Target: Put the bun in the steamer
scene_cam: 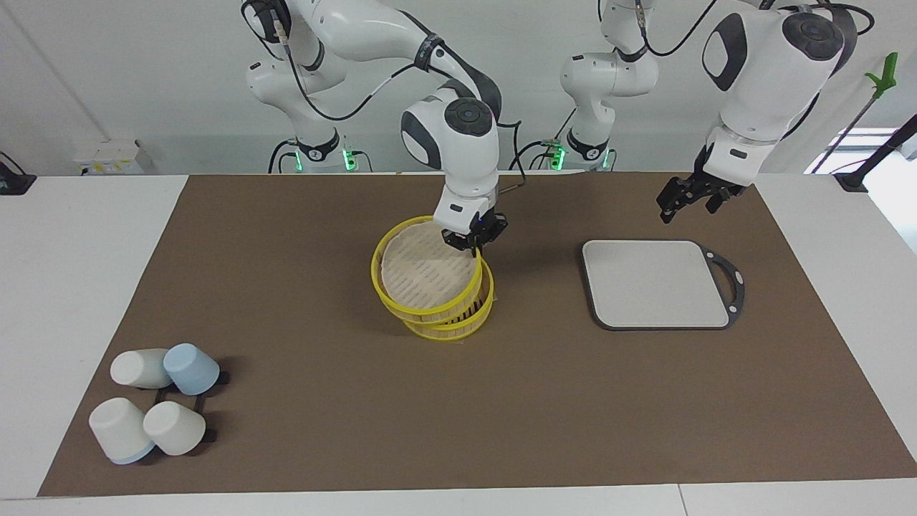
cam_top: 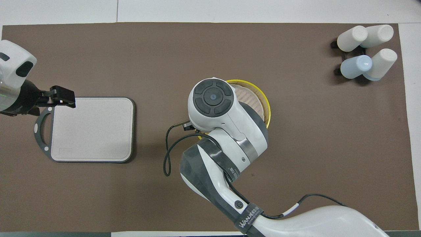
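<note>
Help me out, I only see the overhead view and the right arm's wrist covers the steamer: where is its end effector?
Observer: The right end effector is at the rim of the lid, on the edge nearest the robots.
Operator: Is the lid seated flat?
Observer: No. It is tilted and sits askew on the basket, shifted toward the right arm's end of the table.
Operator: Any bun in there?
Observer: No bun shows in the facing view either; the lid hides the basket's inside.
Operator: Is the left arm touching the board?
Observer: No. The left end effector waits in the air over the handle end of the board.
</note>
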